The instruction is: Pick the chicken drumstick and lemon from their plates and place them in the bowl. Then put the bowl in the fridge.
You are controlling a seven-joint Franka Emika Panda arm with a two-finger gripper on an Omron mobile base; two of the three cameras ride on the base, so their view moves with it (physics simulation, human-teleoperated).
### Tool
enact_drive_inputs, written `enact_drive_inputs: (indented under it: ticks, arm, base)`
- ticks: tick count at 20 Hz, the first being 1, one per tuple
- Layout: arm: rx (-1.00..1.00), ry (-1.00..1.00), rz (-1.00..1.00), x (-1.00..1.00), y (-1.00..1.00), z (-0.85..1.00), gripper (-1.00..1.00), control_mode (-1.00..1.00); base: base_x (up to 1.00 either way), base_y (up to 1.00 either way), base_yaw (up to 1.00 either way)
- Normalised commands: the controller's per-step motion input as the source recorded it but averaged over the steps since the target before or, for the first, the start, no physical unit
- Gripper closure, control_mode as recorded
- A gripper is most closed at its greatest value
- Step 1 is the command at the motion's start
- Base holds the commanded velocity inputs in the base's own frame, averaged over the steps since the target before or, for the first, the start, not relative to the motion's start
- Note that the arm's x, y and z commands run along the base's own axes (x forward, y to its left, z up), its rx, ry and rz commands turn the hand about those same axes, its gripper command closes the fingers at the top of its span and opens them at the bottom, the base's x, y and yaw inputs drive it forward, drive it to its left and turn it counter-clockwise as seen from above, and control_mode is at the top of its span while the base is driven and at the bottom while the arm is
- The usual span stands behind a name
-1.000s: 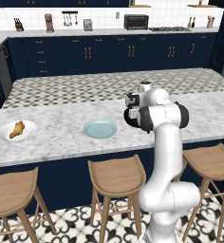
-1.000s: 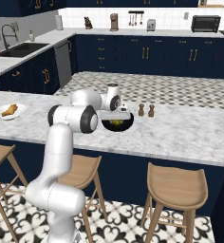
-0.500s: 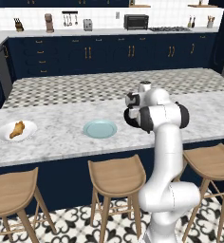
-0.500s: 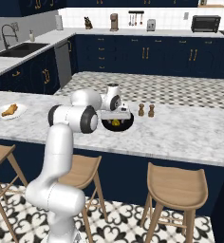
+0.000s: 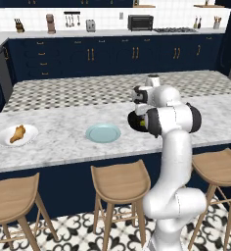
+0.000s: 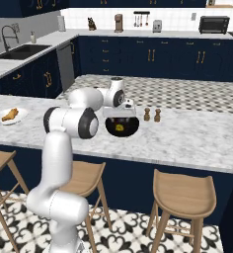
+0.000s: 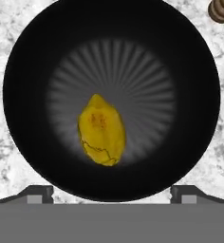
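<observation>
The yellow lemon [image 7: 101,130] lies loose near the middle of the glossy black bowl [image 7: 190,95] on the marble island. My gripper [image 7: 111,194] hangs straight above the bowl, open, its two dark fingertips [image 7: 38,193] spread about half as wide as the bowl with nothing between them. From the right base view the hand [image 6: 121,114] sits just over the bowl [image 6: 122,126] and lemon [image 6: 119,127]. The chicken drumstick [image 5: 18,133] rests on the white plate [image 5: 30,137] far to the left. The light blue plate [image 5: 103,133] is bare. The fridge is out of view.
Two small brown shakers [image 6: 152,114] stand just right of the bowl, one at the hand view's corner [image 7: 221,10]. Wooden stools [image 5: 120,179] line the island's near side. Navy cabinets and a counter with appliances run along the back wall.
The jaws have spread wider above the bowl, leaving the lemon free inside it. The arm has moved, but the other things have stayed where they were.
</observation>
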Motion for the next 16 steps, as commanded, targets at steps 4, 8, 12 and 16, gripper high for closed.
enact_drive_inputs:
  ticks: [4, 8, 12, 16]
  arm:
    - [0.0, 0.0, 0.0, -0.94, 0.06, 0.44, -1.0, -1.0]
    - [0.0, 0.0, -0.02, -0.96, 0.38, 0.33, -1.0, -1.0]
    - [0.01, 0.0, -0.07, -1.0, 0.36, 0.23, -1.0, -1.0]
    - [0.05, 0.0, -0.12, -0.92, 0.22, 0.37, -1.0, -1.0]
  base:
    - [0.0, 0.0, 0.0]
    - [0.0, 0.0, 0.0]
    - [0.0, 0.0, 0.0]
    - [0.0, 0.0, 0.0]
